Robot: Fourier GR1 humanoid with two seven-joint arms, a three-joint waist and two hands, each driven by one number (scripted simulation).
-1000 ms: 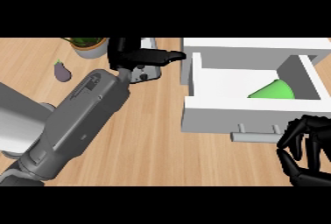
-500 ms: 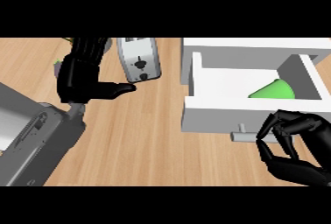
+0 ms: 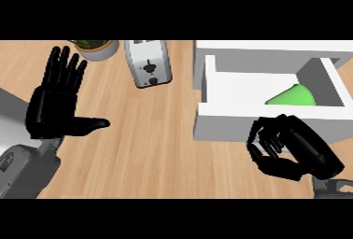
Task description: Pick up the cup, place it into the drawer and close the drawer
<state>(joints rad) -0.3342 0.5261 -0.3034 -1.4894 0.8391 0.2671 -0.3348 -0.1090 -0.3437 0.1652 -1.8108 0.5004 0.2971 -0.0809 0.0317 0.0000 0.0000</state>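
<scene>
A green cup (image 3: 293,97) lies inside the white drawer (image 3: 228,93), at its right front corner, partly hidden by the drawer's front wall. The drawer stands pulled out from the white cabinet at the upper right. My right hand (image 3: 293,149) sits against the drawer's front face (image 3: 221,122), fingers curled and holding nothing. My left hand (image 3: 56,100) is over the wooden counter at the left, fingers straight and thumb out to the right, toward the drawer.
A silver toaster (image 3: 148,63) stands at the top centre. A potted plant (image 3: 95,46) is beside it at the top left. Bare wooden counter (image 3: 144,154) stretches between my two hands.
My left arm has pulled back to the left and lower, and its hand has spread open. My right hand has risen from the lower right up to the drawer's front.
</scene>
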